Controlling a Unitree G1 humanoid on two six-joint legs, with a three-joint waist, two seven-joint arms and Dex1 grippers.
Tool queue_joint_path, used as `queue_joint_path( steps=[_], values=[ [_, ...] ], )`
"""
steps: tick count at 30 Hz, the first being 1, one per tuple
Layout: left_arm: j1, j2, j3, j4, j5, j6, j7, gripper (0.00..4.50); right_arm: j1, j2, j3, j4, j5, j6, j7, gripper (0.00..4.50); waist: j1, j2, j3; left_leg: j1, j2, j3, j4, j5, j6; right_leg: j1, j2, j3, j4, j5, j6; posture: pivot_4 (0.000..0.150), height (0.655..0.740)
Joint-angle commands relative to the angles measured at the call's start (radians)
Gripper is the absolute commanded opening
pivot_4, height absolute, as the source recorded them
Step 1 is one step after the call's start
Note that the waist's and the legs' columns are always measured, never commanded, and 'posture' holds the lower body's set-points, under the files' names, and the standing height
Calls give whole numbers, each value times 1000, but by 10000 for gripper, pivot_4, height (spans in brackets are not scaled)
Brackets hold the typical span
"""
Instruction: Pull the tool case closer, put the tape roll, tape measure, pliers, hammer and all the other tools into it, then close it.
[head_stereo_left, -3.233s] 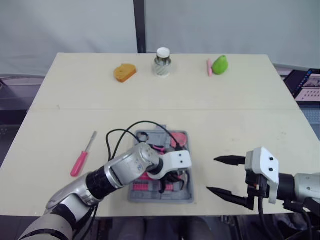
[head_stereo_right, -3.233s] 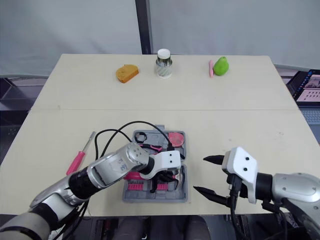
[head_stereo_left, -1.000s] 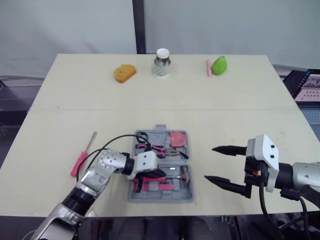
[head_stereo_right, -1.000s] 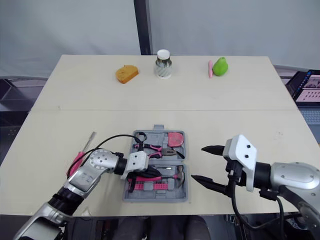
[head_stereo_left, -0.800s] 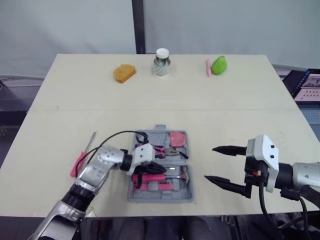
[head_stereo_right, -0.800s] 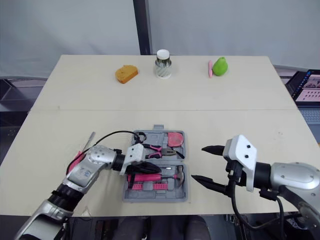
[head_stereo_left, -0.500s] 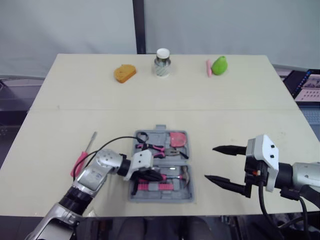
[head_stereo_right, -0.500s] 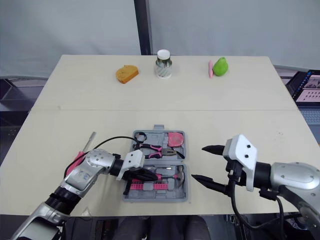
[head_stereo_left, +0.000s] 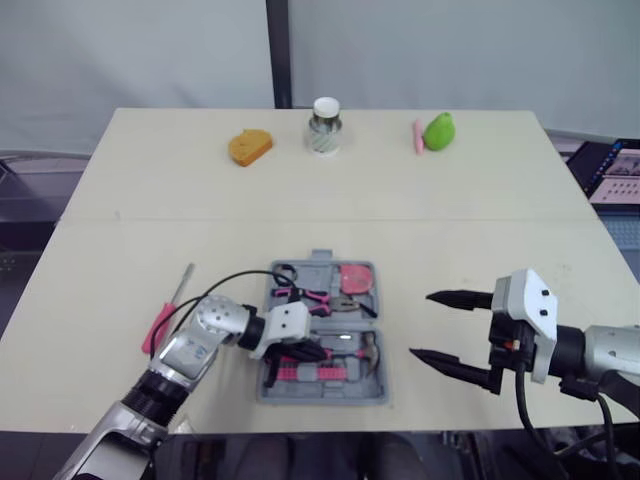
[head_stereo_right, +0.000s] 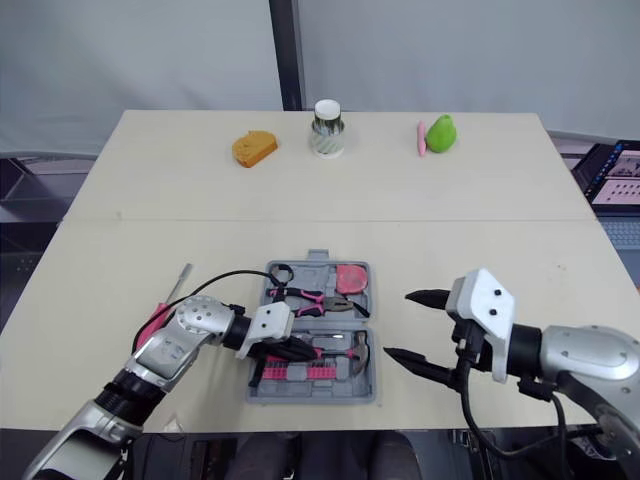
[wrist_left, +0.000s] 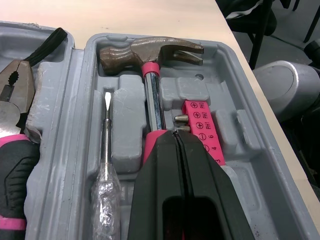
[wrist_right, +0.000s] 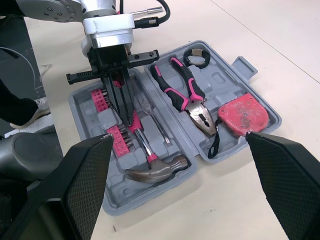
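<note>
The tool case (head_stereo_left: 374, 394) lies open and flat on the pale, matte table (head_stereo_left: 300, 200), near the front edge. It is grey moulded plastic with rounded corners and shaped recesses. In the front half sits the hammer (wrist_left: 155, 102), with a dull brown claw head, a bright steel neck and a pink grip. Beside it are a slim flat-blade screwdriver (wrist_left: 106, 150) with a clear handle and a pink bit holder (wrist_left: 202, 125) printed with sizes. The rear half holds the pliers (wrist_right: 182, 97) with pink-and-black handles, the rounded red tape measure (wrist_right: 243, 114) and the black ring of the tape roll (wrist_right: 204, 62).

The left jaws are pressed together, their smooth black fingers (wrist_left: 160, 190) lying along the hammer's pink grip with the tips at its upper end. The right jaws are spread wide, pointed fingers (head_stereo_left: 445, 296) hovering over bare table just right of the case.

A pink-handled screwdriver (head_stereo_left: 160, 322) lies on the table, apart from the case on its left. A broad bare band of table separates the case from the far edge, where an orange sponge-like block (head_stereo_left: 248, 146), a white-capped jar (head_stereo_left: 325, 125), a pink stick (head_stereo_left: 417, 135) and a green pear shape (head_stereo_left: 438, 130) stand in a row
</note>
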Motion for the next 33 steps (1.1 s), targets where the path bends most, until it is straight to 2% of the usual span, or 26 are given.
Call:
queue_joint_path(
  steps=[1, 7, 23, 33],
  values=[
    [6, -9, -14, 33, 33, 17, 26, 320, 4, 8, -11, -32, 0, -19, -10, 45000, 0, 0, 0, 0, 0, 0, 0, 0, 0, 0, 0, 0, 0, 0, 0, 1500, 7400],
    [-1, -36, 7, 18, -10, 63, 11, 320, 4, 11, -17, -28, -2, -20, -11, 45000, -1, 0, 0, 0, 0, 0, 0, 0, 0, 0, 0, 0, 0, 0, 0, 1500, 7400],
    [17, 10, -88, 74, 118, 47, 31, 320, 19, 6, -37, -38, 4, -12, -13, 45000, -1, 0, -5, 2, 0, 0, 0, 0, 0, 1, 0, 0, 0, 0, 0, 1500, 7400],
    [18, 2, -107, 119, 126, 50, 60, 320, 15, 0, -40, -37, 8, -7, -10, 45000, 0, 1, -11, 3, 0, -1, 0, 0, 0, 3, 0, 0, 0, 0, 0, 1500, 7400]
  ],
)
